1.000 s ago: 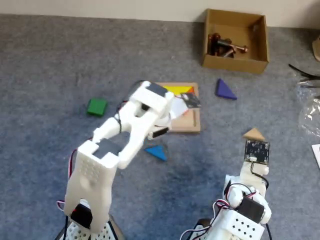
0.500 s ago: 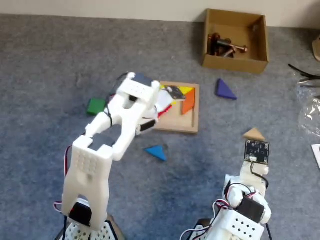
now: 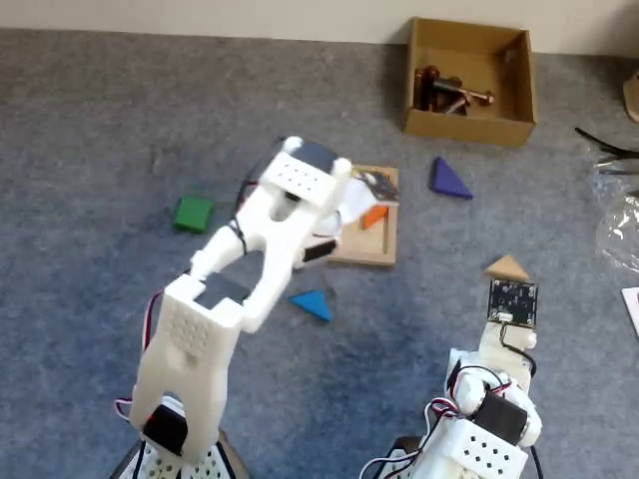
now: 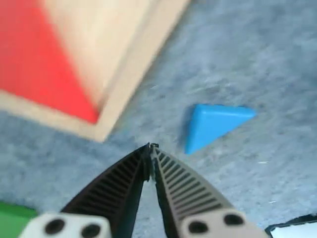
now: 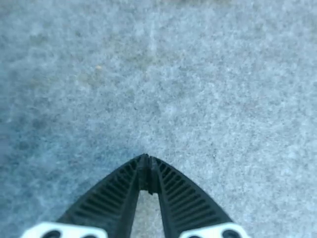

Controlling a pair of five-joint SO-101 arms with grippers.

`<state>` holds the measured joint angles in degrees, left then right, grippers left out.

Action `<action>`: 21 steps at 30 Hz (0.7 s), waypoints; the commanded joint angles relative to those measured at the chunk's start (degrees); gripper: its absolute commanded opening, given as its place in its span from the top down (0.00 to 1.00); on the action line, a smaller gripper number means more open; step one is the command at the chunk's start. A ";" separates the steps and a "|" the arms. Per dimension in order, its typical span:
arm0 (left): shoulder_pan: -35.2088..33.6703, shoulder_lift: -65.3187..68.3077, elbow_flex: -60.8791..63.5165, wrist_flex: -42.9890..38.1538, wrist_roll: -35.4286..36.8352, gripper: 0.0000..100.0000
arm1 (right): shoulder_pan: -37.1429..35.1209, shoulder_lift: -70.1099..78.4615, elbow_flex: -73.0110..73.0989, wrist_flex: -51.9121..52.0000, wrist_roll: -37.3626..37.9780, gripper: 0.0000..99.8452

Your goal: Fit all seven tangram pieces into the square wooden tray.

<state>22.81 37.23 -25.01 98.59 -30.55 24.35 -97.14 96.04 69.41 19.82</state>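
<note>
The square wooden tray (image 3: 391, 238) lies mid-table, partly covered by my left arm (image 3: 290, 205). An orange piece (image 3: 374, 215) shows inside it. In the left wrist view a red piece (image 4: 34, 59) sits in the tray's corner behind its rim (image 4: 131, 96). My left gripper (image 4: 150, 148) is shut and holds nothing, hanging over carpet just off that corner, close to a blue triangle (image 4: 213, 124) (image 3: 313, 303). A green square (image 3: 194, 214), a purple triangle (image 3: 449, 180) and a tan triangle (image 3: 508, 267) lie loose. My right gripper (image 5: 147, 159) is shut over bare carpet.
A cardboard box (image 3: 469, 80) holding small metal parts stands behind the tray at the back right. Cables and clear plastic (image 3: 619, 230) lie at the right edge. My right arm (image 3: 494, 399) stands at the front right, near the tan triangle.
My left arm swung a little left over the tray, then back right, now hiding most of the pieces inside. The right arm has not moved.
</note>
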 commanded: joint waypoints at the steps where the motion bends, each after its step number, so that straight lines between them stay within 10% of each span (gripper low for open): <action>1: 5.67 -0.66 -2.51 1.05 0.35 0.97 | 0.84 -0.84 6.64 -1.01 -0.09 0.99; 21: 14.90 -0.57 4.79 -1.58 2.37 0.97 | 0.84 -0.84 6.64 -1.01 -0.09 0.99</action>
<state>36.79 37.32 -20.00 98.24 -28.62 24.35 -97.14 96.04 69.41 19.82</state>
